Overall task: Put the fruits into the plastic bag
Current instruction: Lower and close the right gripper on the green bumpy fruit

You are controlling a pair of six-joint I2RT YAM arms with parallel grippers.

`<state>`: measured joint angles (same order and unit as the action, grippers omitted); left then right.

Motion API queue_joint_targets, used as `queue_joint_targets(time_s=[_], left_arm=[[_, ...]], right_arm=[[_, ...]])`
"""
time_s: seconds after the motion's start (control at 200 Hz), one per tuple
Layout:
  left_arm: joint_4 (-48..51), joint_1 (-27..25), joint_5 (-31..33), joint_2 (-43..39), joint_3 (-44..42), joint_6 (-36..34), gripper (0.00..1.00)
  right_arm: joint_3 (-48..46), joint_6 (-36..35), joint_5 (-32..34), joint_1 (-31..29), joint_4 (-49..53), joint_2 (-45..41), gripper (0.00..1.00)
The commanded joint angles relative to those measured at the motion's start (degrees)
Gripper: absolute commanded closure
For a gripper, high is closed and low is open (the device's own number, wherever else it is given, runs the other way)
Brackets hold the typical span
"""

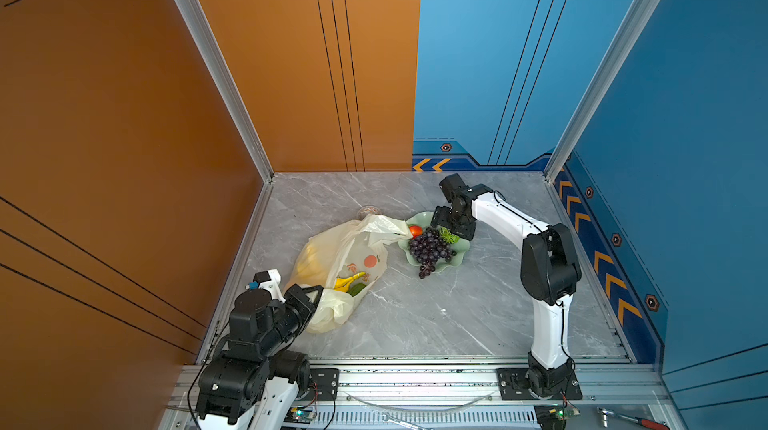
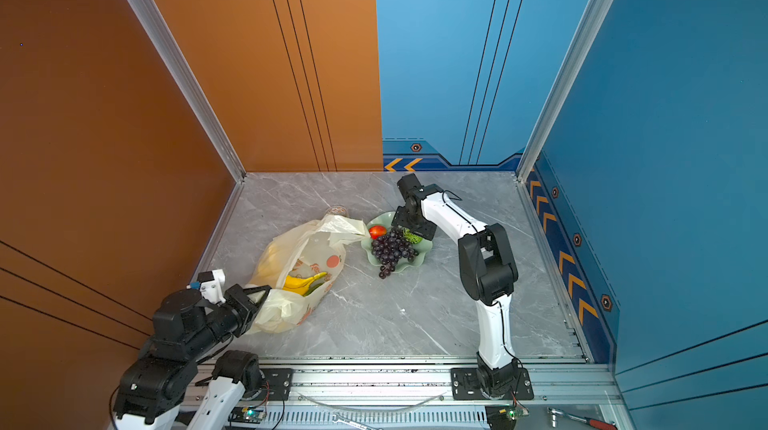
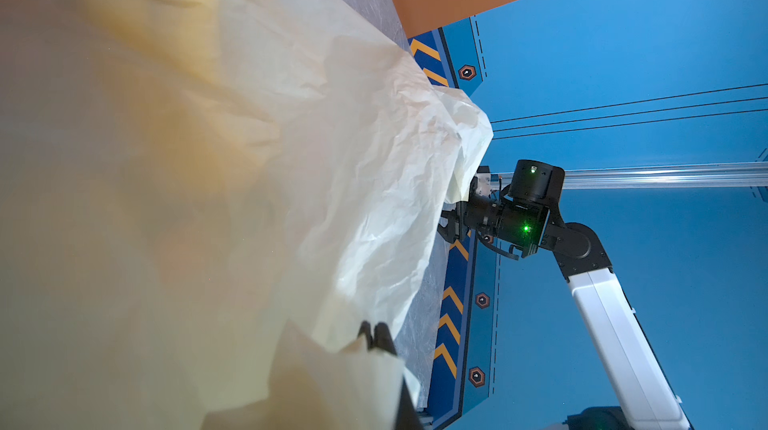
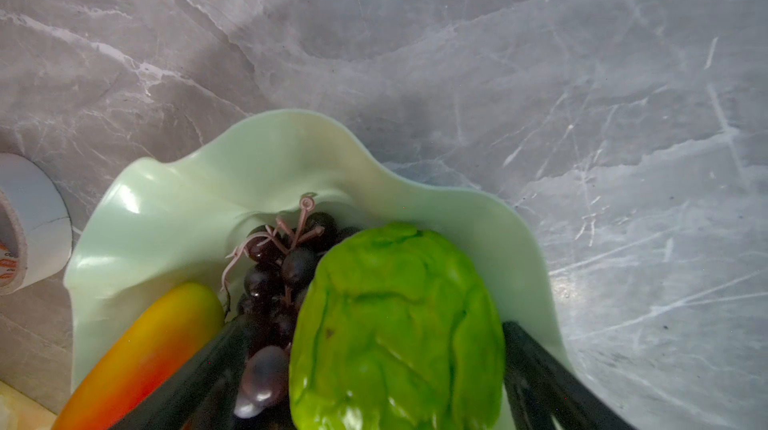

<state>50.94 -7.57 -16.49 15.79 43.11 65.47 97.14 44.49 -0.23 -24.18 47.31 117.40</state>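
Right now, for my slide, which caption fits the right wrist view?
Open right hand straddles the green fruit in the pale green dish, beside purple grapes and a red-orange fruit.

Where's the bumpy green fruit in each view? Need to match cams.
Top view: green fruit on the dish's right part, right of the grapes.
Top view: same spot.
Left wrist: not in it; the plastic bag fills most of the view.
Right wrist: close up, between the fingers of the right gripper.
Shared landmark: the pale green dish, in every view but left wrist.
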Motion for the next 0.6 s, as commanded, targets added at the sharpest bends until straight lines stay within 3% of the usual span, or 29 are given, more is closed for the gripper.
queue_joint_targets(time_s=[0.0,0.596], left_arm=[[1.0,-0.4,1.0,-0.5,1.3,0.0,1.0],[1.1,-0.4,1.1,-0.1,1.4,-0.2,1.0]], right_arm=[[1.0,0.8,2.6,0.5,0.4,1.1,0.09],[2.6,0.5,2.9,1.1,1.0,1.9,0.35]])
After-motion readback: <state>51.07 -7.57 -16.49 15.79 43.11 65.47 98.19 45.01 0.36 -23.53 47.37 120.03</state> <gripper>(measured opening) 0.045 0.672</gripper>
